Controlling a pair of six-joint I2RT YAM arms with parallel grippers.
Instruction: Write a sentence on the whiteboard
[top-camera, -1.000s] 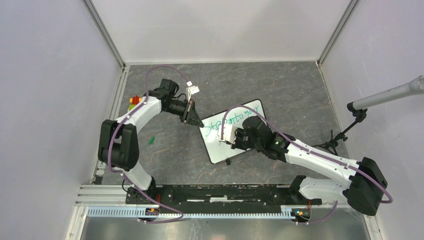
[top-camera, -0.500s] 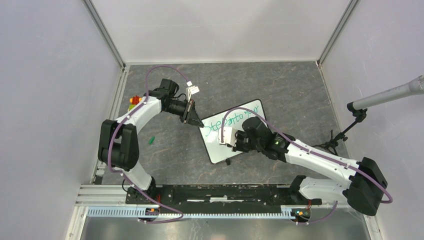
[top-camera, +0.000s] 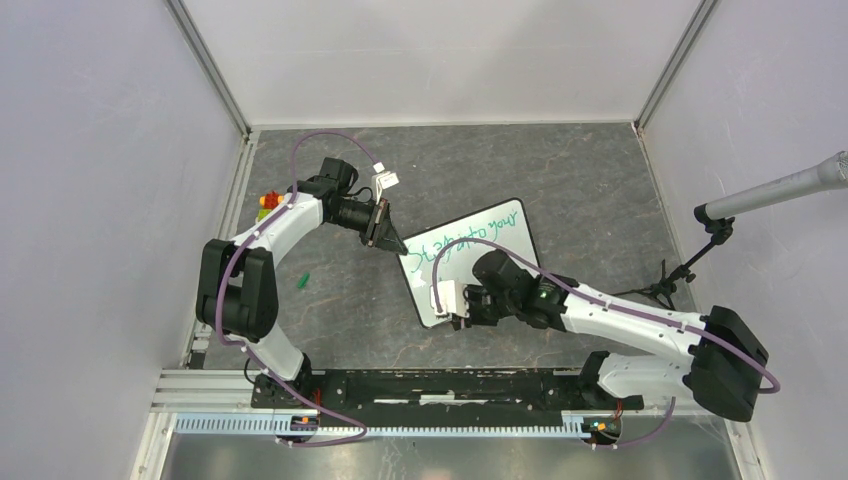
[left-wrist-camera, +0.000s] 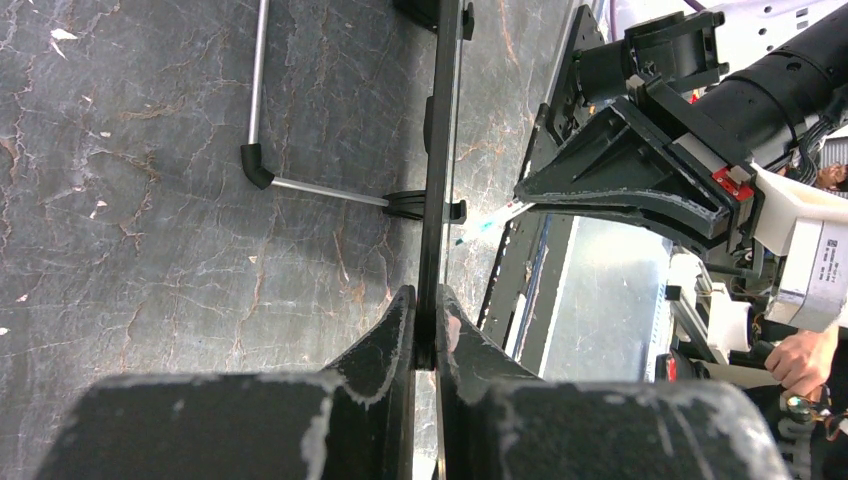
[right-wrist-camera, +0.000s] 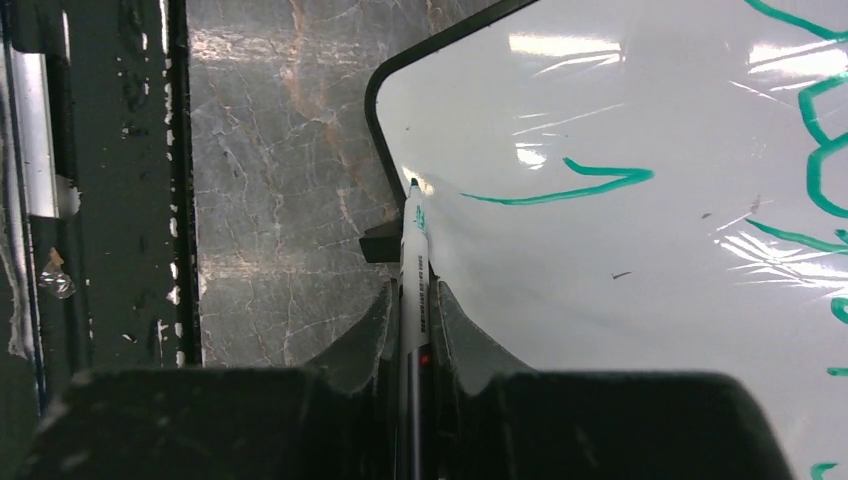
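Whiteboard (top-camera: 460, 272) lies mid-desk (top-camera: 340, 320), angled. Left jaws clamped on its edge, steadying it. Right jaws closed on marker (right-wrist-camera: 413, 262), tip at the board's near corner. Sentence (top-camera: 466, 239): top line written, second line only one stroke, so likely more to write.

I see a dark grey marbled stone counter (top-camera: 580, 170), veined with pale streaks. Plain pale lilac wall panels (top-camera: 100, 150) close its left, far and right sides and meet slanting aluminium posts (top-camera: 208, 65) at the far corners. A ribbed aluminium rail (top-camera: 400, 425) runs along the near edge. By the right edge, a grey pole (top-camera: 790, 188) leans in with a black jointed mount. The light is soft and even.
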